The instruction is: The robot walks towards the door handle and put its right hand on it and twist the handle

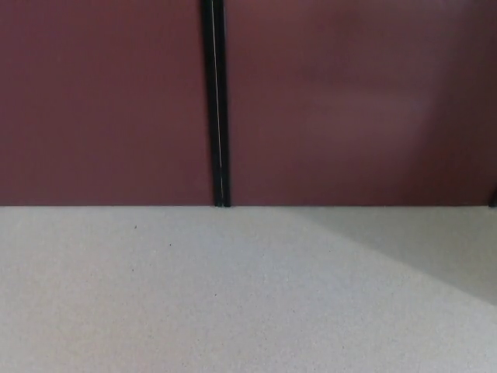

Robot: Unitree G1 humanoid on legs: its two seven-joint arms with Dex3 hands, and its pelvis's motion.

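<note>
Ahead beyond the floor (233, 295) stands the door (349, 101), no handle or robot hand visible, so the approach seems unfinished; next, locate the handle

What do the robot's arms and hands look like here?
You can't see them at all in this picture. No arm or hand shows. There are only dark red panels with a thin black gap between them, and a pale speckled floor with a soft shadow on the right.
</note>
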